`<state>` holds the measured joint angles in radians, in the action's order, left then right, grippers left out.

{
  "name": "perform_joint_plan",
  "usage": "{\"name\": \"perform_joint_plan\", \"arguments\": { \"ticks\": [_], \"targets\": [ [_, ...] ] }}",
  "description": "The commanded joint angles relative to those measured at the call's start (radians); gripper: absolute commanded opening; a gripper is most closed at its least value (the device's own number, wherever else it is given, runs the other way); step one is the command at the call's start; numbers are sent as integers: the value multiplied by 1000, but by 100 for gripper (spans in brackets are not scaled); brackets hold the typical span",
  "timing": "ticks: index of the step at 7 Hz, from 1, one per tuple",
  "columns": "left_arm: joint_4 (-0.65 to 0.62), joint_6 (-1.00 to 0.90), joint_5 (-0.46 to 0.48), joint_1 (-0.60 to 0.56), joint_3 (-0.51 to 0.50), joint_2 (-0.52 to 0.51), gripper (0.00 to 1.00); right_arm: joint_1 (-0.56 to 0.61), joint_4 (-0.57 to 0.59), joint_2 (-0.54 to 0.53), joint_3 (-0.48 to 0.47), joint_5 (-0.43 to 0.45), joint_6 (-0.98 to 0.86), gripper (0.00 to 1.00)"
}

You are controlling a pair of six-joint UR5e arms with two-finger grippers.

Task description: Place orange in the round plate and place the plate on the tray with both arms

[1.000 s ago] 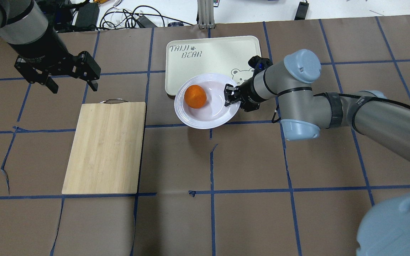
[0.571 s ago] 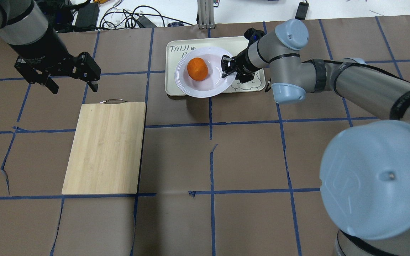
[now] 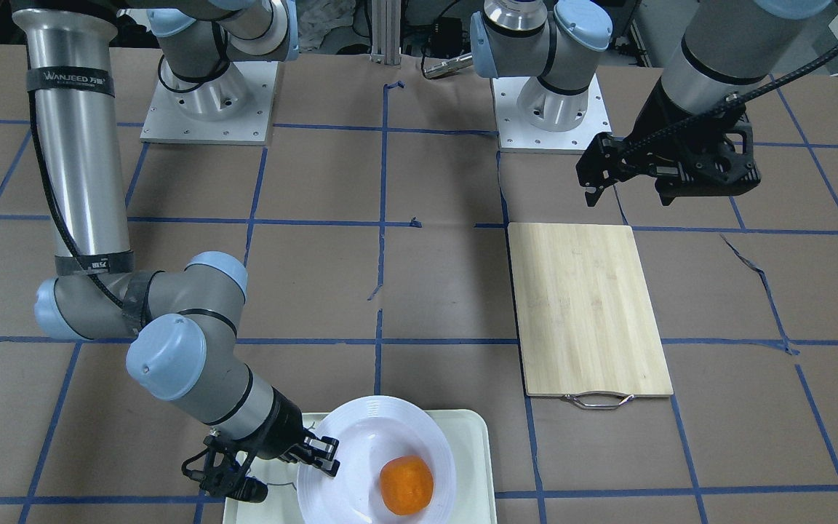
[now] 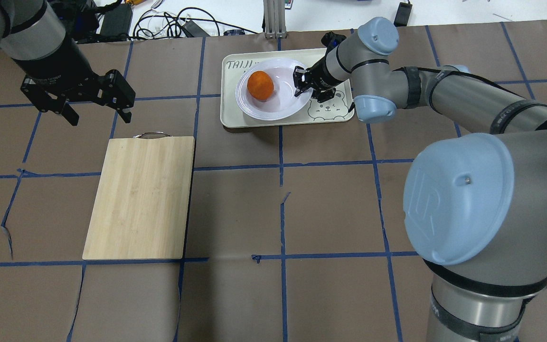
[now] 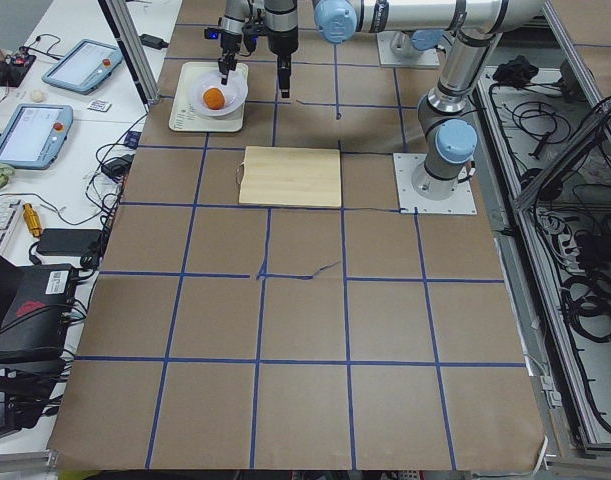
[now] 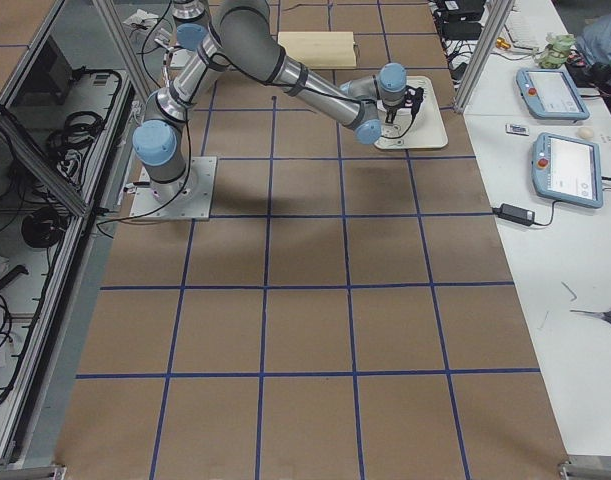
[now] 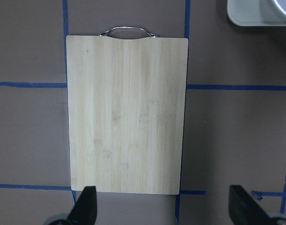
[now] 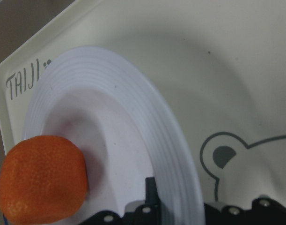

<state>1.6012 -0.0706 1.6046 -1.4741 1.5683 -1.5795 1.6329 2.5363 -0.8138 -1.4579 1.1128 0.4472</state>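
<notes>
two arms: the right one reaches out over the tray; the left one hangs well apart, off to the side.
right hand [image 4: 299,84]: clenched on the rim of the round plate [image 4: 278,108], at the edge nearest the bear drawing [image 4: 325,110].
left hand [image 4: 99,115]: released, spread wide, nothing in it; hovers above the tabletop [image 4: 330,209] over the wooden cutting board [image 4: 140,199].
orange [image 4: 260,85]: in the plate's sunken centre, on the side away from the gripping hand.
plate position: over the tray [image 4: 235,119], within its outline from overhead; cannot tell whether it sits flat or is a little raised.
key relation: the plate runs from the right hand toward the robot's left, toward the lettering [image 4: 238,64] in the tray's corner; the hand is at one edge only.
nearer arm: right, by far.
step, judged: setting the loaded plate down; task close to done.
next move, judged: ease the plate flat, let go, then back out toward the bear corner, away from the orange.
risk, judged: a one-edge grip with the fruit on the far side; any tilt could roll it.
</notes>
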Motion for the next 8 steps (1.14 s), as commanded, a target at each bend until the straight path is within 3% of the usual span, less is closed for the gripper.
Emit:
{"name": "perform_joint_plan", "arguments": {
  "ticks": [1, 2, 3, 5, 7, 8],
  "targets": [
    [-4, 0, -2, 0, 18, 1, 100, -7, -1, 1, 25, 68, 1, 76],
    [-4, -2, -2, 0, 19, 1, 100, -10, -7, -10, 68, 77, -2, 84],
    [-6, 0, -2, 0, 19, 1, 100, -15, -92, -34, 123, 158, -34, 98],
    [-6, -2, -2, 0, 19, 1, 100, -15, -370, -114, 209, 322, -273, 100],
    [-7, -6, -2, 0, 18, 3, 100, -15, -715, -264, 281, 367, -309, 100],
    [-7, -6, -3, 1, 15, 4, 100, -12, -837, -378, 272, 370, -311, 100]
  ]
}}
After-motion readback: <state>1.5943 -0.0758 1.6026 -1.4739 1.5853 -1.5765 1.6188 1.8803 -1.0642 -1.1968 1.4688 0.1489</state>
